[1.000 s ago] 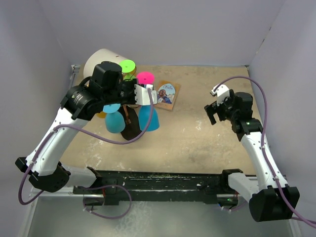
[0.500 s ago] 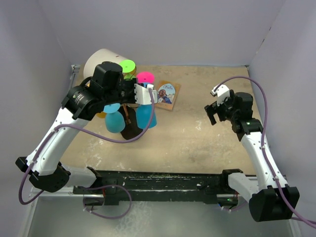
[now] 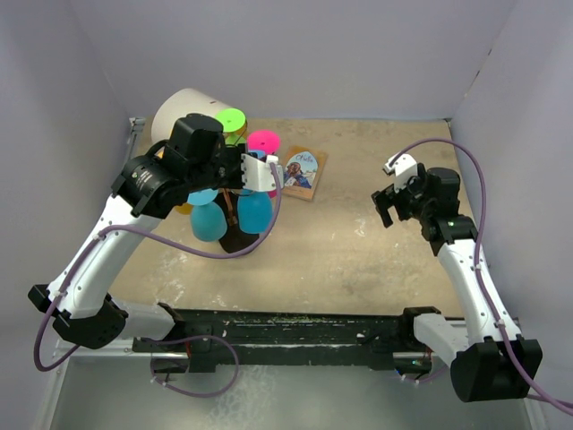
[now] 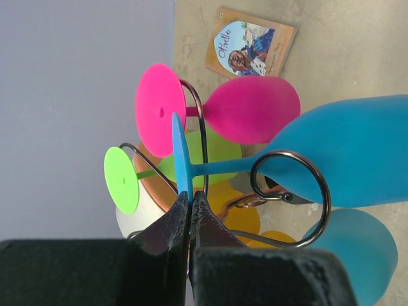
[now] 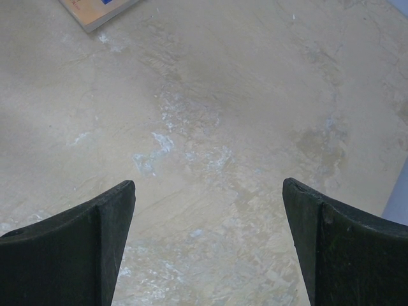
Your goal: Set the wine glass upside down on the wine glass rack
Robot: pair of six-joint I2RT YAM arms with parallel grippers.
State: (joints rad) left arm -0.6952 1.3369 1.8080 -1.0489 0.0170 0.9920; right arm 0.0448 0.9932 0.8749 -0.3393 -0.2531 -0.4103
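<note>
The left gripper [image 4: 190, 199] is clamped on the flat foot of the blue plastic wine glass [image 4: 357, 150], bowl down beside the dark wire wine glass rack [image 3: 238, 240] at centre-left of the top view, seemingly to feed its stem into a curled loop. The right gripper [image 5: 207, 185] hangs spread wide, empty. Whether the stem sits inside the loop is unclear, and the arm hides the rack's post.

Glasses [image 4: 252, 109] crowd the rack [image 3: 238, 238]; table [image 3: 358, 242] open rightward.
</note>
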